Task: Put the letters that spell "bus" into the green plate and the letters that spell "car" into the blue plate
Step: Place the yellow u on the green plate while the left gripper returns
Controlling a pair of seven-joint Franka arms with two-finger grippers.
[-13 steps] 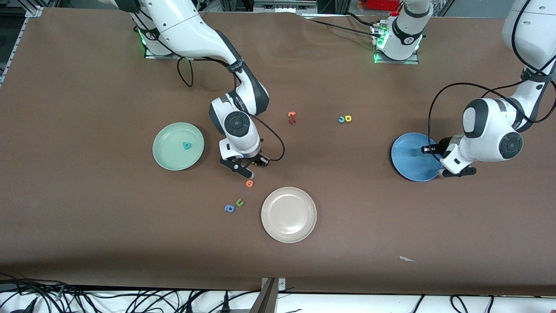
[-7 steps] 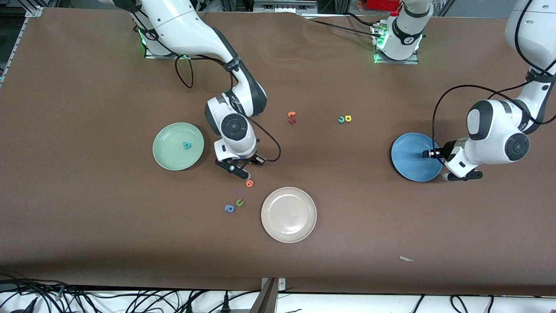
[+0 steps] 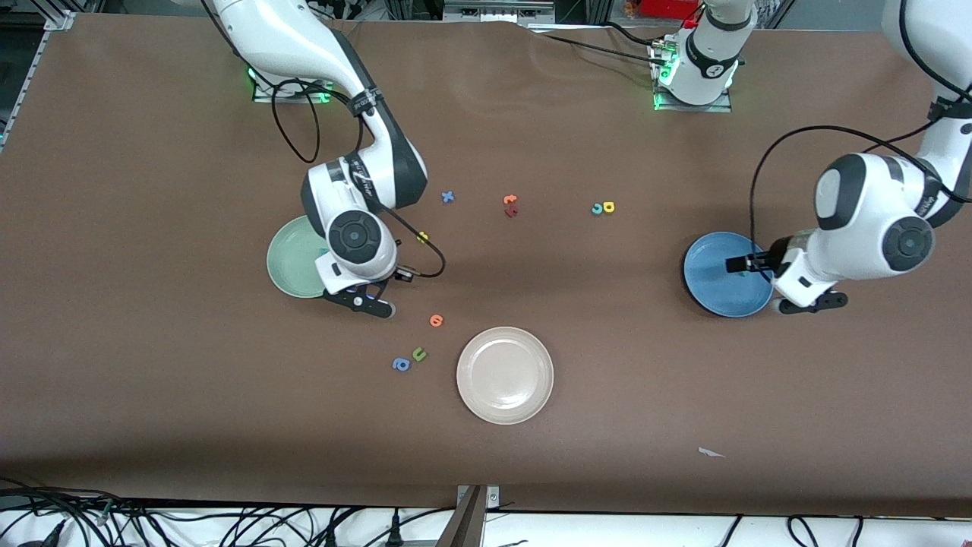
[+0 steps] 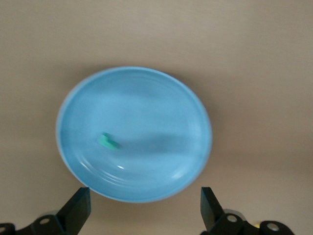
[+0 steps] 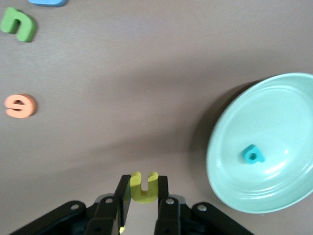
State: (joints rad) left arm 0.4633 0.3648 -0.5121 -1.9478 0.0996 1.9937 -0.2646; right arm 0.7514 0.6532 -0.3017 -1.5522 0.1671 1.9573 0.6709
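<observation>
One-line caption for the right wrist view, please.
Right claw shut on the yellow u, beside the green plate holding the teal b.

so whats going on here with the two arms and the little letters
Two arms are sorting foam letters into plates. The right end effector is shut on a yellow u, beside the green plate, which already holds a teal-blue b. The left end effector is open above the blue plate, where a thin teal-green r lies. A teal c and a yellow a sit together on the table, not yet moved.
</observation>
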